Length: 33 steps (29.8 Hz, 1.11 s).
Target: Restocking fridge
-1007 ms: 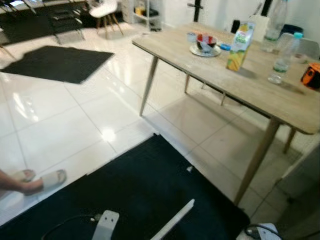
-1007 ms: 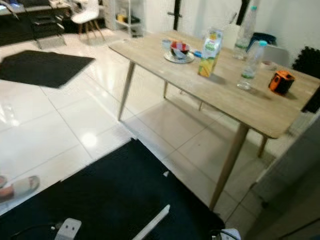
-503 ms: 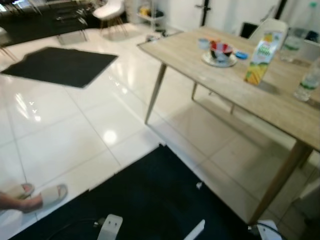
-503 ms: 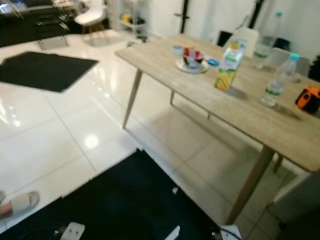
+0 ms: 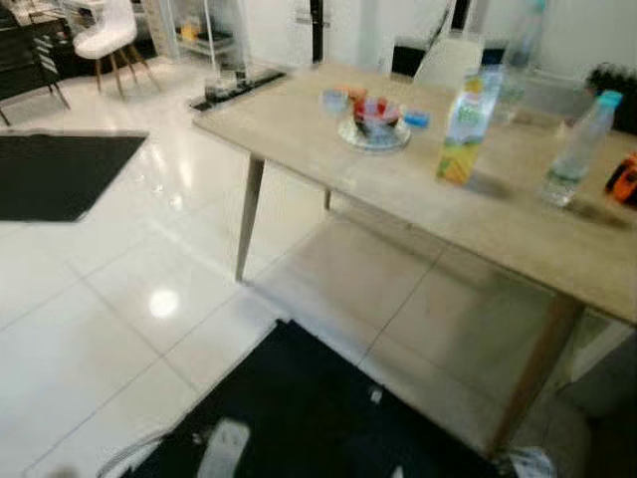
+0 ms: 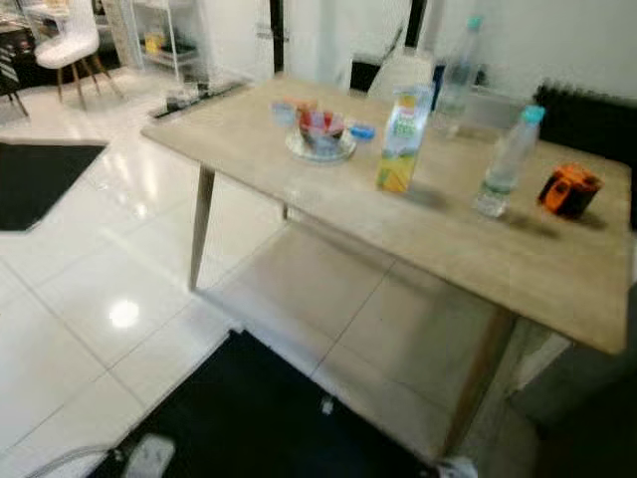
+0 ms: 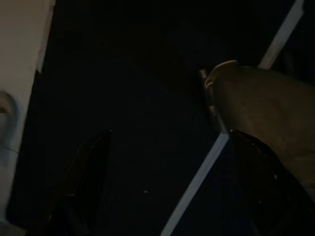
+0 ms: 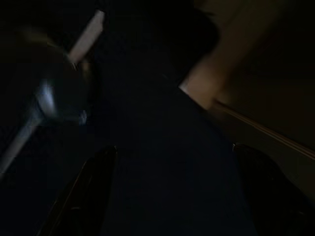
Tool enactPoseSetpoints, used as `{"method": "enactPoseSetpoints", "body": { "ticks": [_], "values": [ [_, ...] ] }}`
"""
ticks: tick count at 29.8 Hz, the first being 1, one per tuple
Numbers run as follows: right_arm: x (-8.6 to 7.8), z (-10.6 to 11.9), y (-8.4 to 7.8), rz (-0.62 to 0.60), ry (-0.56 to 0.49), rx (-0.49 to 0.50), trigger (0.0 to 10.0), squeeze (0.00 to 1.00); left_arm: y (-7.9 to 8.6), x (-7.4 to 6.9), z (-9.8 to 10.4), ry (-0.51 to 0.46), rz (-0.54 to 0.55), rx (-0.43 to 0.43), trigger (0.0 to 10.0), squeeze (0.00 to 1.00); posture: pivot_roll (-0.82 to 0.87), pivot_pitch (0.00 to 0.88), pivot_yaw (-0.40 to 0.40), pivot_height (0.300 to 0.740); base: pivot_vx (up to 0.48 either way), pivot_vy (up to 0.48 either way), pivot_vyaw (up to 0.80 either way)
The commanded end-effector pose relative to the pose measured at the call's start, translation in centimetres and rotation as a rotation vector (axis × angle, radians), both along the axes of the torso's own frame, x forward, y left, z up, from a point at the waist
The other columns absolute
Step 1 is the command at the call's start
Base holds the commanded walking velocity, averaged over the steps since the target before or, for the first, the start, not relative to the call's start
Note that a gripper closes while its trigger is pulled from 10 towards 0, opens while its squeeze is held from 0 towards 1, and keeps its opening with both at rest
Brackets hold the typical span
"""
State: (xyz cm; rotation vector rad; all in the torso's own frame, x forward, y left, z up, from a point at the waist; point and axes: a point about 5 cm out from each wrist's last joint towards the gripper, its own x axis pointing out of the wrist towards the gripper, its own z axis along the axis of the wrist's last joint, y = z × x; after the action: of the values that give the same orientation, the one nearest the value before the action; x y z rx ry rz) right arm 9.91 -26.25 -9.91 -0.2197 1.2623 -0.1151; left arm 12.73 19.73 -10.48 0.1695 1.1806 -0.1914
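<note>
Both wrist views are showing the left claw (image 7: 167, 187) and right claw (image 8: 172, 191) hanging spread over the dark mat, while the juice carton (image 6: 401, 138) is standing nearer now on the tabletop (image 6: 328, 199).

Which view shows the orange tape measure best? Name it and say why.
The right eye view: the orange tape measure sits whole on the wooden table, right of the water bottle. The left eye view cuts it at the frame edge; both wrist views are dark, facing the black mat.
</note>
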Motion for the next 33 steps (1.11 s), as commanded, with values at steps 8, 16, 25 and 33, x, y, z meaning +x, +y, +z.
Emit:
{"method": "enactPoseSetpoints", "body": {
  "ticks": [8, 16, 25, 33],
  "values": [
    [0.27, 0.29, -0.68, 0.0, -0.008, -0.018, 10.0, 0.0, -0.45, -0.22, -0.14, 0.007, -0.018, 0.0, 10.0, 0.0, -0.03, 0.0, 0.02, 0.74, 0.368, 0.0, 0.0],
    [0.28, 0.27, -0.61, 0.006, 0.0, -0.008, 10.0, 0.0, -0.57, -0.27, -0.18, 0.008, -0.014, 0.003, 10.0, 0.0, -0.03, 0.0, 0.02, 0.74, 0.353, 0.0, -0.3],
    [0.4, 0.27, -0.52, 0.006, -0.008, -0.01, 10.0, 0.0, -0.06, 0.11, 0.01, -0.006, -0.004, 0.021, 10.0, 0.0, -0.03, 0.0, 0.02, 0.74, 0.0, 0.0, -0.79],
    [0.52, 0.33, -0.57, 0.002, -0.019, -0.012, 10.0, 0.0, 0.04, 0.11, 0.03, -0.001, -0.014, 0.015, 10.0, 0.0, -0.04, 0.0, 0.019, 0.74, 0.0, 0.0, -0.26]
  ]
}}
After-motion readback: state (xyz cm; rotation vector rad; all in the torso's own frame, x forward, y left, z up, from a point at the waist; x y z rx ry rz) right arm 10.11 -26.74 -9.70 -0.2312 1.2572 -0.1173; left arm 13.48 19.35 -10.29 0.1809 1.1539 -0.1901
